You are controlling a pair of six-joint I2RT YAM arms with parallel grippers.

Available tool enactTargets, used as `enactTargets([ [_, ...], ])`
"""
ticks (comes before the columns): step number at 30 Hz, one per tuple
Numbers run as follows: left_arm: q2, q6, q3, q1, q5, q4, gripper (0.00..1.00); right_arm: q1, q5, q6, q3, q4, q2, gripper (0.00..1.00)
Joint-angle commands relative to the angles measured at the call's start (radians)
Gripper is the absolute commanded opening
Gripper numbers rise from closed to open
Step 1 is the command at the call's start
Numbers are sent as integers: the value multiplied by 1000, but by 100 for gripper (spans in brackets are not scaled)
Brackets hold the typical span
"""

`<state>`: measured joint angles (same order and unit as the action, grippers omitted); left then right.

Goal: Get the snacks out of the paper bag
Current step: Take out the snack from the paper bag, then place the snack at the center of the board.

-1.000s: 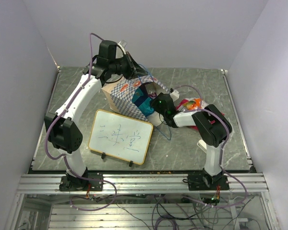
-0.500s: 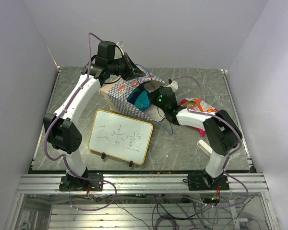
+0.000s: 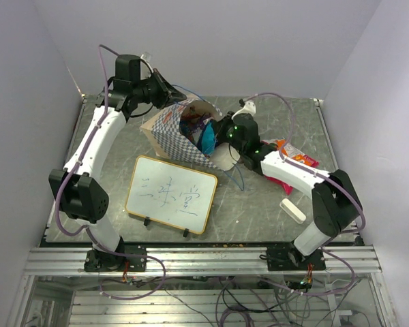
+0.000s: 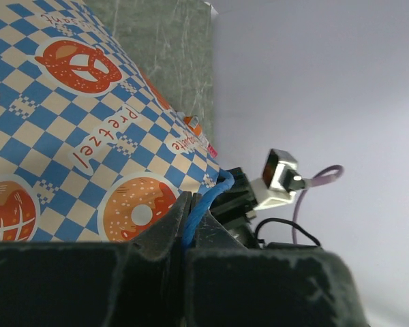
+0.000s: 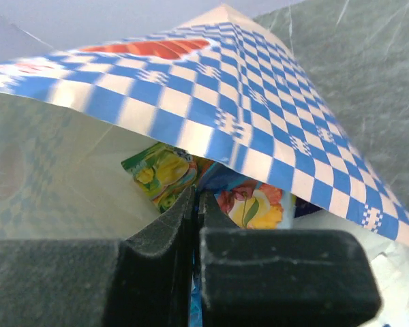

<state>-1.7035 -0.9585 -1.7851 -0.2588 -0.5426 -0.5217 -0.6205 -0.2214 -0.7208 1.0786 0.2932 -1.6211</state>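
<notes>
The paper bag (image 3: pixel 172 133) lies tilted on the table with its mouth open to the right. My left gripper (image 3: pixel 165 90) is shut on its blue cord handle (image 4: pixel 203 201) and holds that edge up; the chequered side (image 4: pixel 88 136) fills the upper left of the left wrist view. My right gripper (image 3: pixel 220 133) reaches into the mouth, jaws shut, with a thin blue strip between them, seemingly the edge of the blue-teal packet (image 5: pixel 253 204). A green packet (image 5: pixel 159 174) lies beside it inside. The teal packet (image 3: pixel 204 140) shows at the mouth. A red-white-orange packet (image 3: pixel 294 154) lies on the table to the right.
A framed whiteboard (image 3: pixel 170 194) lies in front of the bag. A white eraser block (image 3: pixel 292 210) lies near the right arm's base. A loose blue cord loop (image 3: pixel 237 178) hangs from the bag's lower edge onto the table. Walls close in at the back, left and right.
My left gripper has moved left and back with the cord, pulling the bag's mouth wider. My right gripper has risen at the bag's mouth.
</notes>
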Motion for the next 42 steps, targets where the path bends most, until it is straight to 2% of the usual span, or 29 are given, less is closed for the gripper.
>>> enactTargets([
  [1, 23, 4, 12, -1, -5, 25, 7, 5, -19, 142, 112, 26, 103, 0],
  [11, 19, 19, 13, -2, -14, 13, 7, 6, -20, 252, 198, -123, 241, 0],
  [16, 11, 32, 0, -2, -12, -13, 7, 7, -10, 364, 207, -211, 350, 0],
  [23, 10, 43, 1, -2, 2, -44, 7, 16, -200, 413, 228, -373, 467, 0],
  [27, 19, 43, 5, -2, 5, -51, 7, 59, -279, 350, 224, -439, 497, 0],
  [32, 29, 37, 18, -2, 4, -44, 7, 173, -200, 280, 214, -466, 477, 0],
  [37, 37, 40, 23, -2, 6, -44, 7, 304, -49, 184, 212, -439, 426, 0],
  [42, 48, 40, 32, -2, 3, -40, 7, 431, 83, 77, 120, -403, 419, 0],
])
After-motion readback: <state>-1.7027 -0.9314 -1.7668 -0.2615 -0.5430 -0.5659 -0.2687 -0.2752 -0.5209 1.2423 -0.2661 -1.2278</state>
